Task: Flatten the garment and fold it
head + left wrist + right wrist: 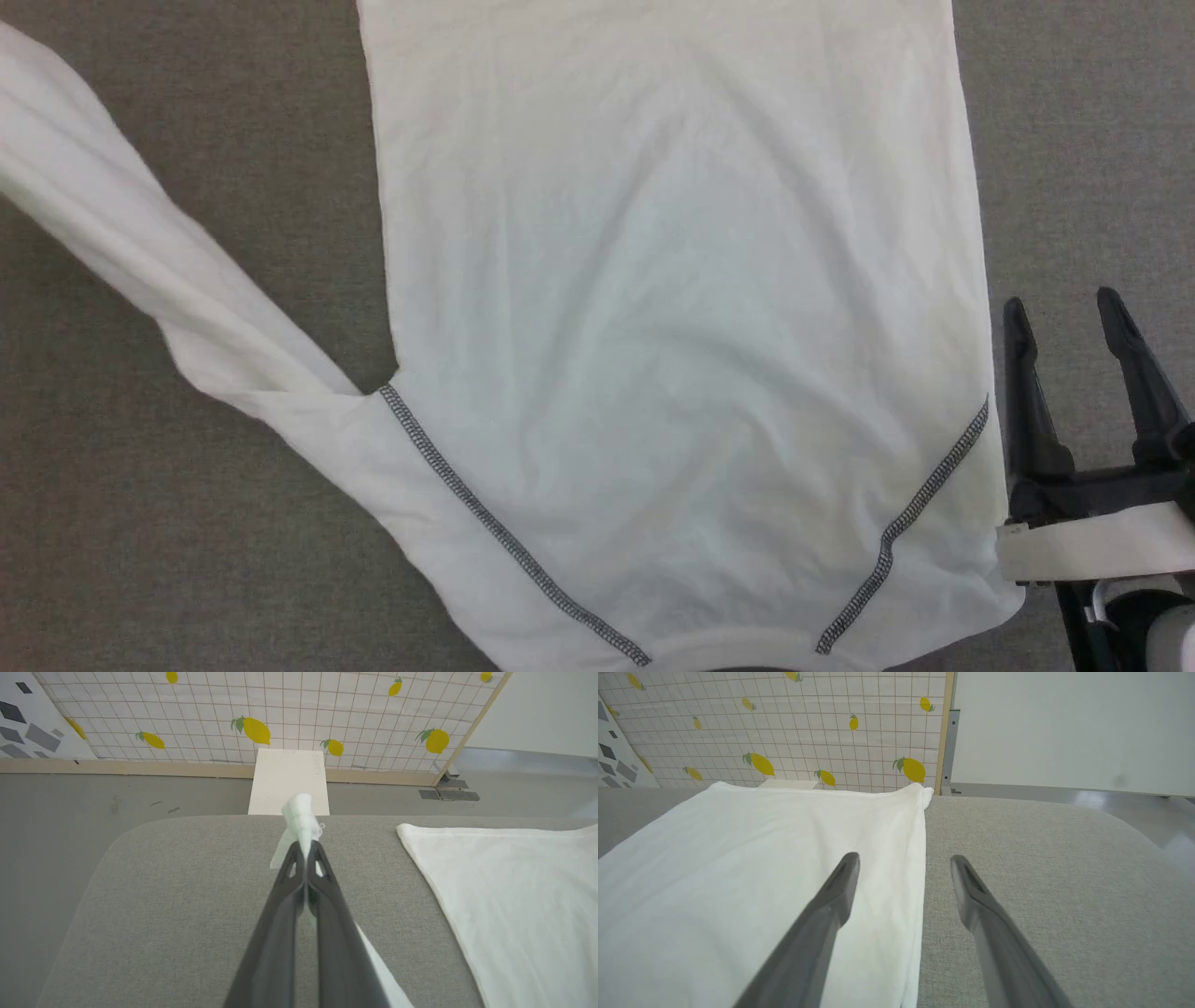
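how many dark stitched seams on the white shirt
2. One dark grey zigzag-stitched seam runs diagonally across the lower left of the thin white fabric shirt in the head view; the other seam crosses its lower right. More may lie beyond the frame.

Left end effector (306,848) tight on the garment (301,812); right end effector (1061,301) wide apart and empty.
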{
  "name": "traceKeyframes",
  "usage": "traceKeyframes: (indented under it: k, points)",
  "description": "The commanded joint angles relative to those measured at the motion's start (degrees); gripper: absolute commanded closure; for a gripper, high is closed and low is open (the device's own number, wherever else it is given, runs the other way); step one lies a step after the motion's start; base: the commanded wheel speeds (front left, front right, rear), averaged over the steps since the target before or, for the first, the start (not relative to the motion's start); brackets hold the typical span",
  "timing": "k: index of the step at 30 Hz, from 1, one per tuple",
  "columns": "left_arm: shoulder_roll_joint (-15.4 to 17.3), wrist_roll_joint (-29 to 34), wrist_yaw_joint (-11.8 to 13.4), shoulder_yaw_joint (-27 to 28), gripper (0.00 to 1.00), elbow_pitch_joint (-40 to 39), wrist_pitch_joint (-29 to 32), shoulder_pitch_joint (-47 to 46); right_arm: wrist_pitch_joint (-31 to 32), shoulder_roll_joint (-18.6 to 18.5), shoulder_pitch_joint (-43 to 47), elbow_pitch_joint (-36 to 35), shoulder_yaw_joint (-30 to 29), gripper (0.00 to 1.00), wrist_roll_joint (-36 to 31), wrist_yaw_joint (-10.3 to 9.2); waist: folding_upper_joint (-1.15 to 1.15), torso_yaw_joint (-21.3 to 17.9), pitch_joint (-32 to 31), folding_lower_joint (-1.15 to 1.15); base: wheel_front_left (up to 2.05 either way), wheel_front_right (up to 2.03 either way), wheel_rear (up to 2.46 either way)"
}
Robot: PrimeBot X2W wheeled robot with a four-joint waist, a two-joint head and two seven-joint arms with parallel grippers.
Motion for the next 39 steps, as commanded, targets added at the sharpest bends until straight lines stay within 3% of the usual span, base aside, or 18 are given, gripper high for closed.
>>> traceKeyframes:
  k: [1, 6, 13, 25, 33, 39]
  points:
    - [1.0, -1.1, 0.7, 1.6, 1.0, -0.6, -0.6, 2.5, 0.2, 0.0, 1.0, 0.1, -0.5, 0.0, 0.6, -0.1, 0.0, 2.9, -6.7, 0.0, 0.0, 0.0, 0.0]
    - [2.9, -2.9, 3.1, 6.9, 1.0, -3.3, -1.4, 11.5, 0.4, 0.0, 3.4, 0.2, -1.7, 0.0, 1.4, -0.1, 0.0, 4.2, -10.4, 0.0, 0.0, 0.0, 0.0]
    - [1.8, -4.3, 6.3, 11.3, 1.0, -6.9, -1.9, 24.9, 1.0, 0.0, 6.2, 0.4, -1.9, 0.0, 2.2, -0.1, 0.0, 6.1, -15.6, 0.0, 0.0, 0.0, 0.0]
    - [2.1, -4.4, 8.9, 15.0, 1.0, -12.5, -2.0, 31.7, 2.4, 0.0, 7.3, -1.7, -3.6, 0.0, 2.0, -0.1, 0.0, 6.3, -17.4, 0.0, 0.0, 0.0, 0.0]
    - [1.2, -0.9, 11.9, 9.8, 1.0, -23.3, -1.2, 29.0, 2.9, 0.1, 6.7, -2.8, -5.3, 0.0, 2.1, -0.1, 0.0, 5.2, -16.9, 0.0, 0.0, 0.0, 0.0]
    - [-1.8, 4.6, 12.4, -1.0, 1.0, -33.9, -0.8, 23.1, 3.2, 0.1, 6.2, -3.3, -6.6, 0.0, 2.1, -0.1, 0.0, 4.3, -16.6, 0.0, 0.0, 0.0, 0.0]
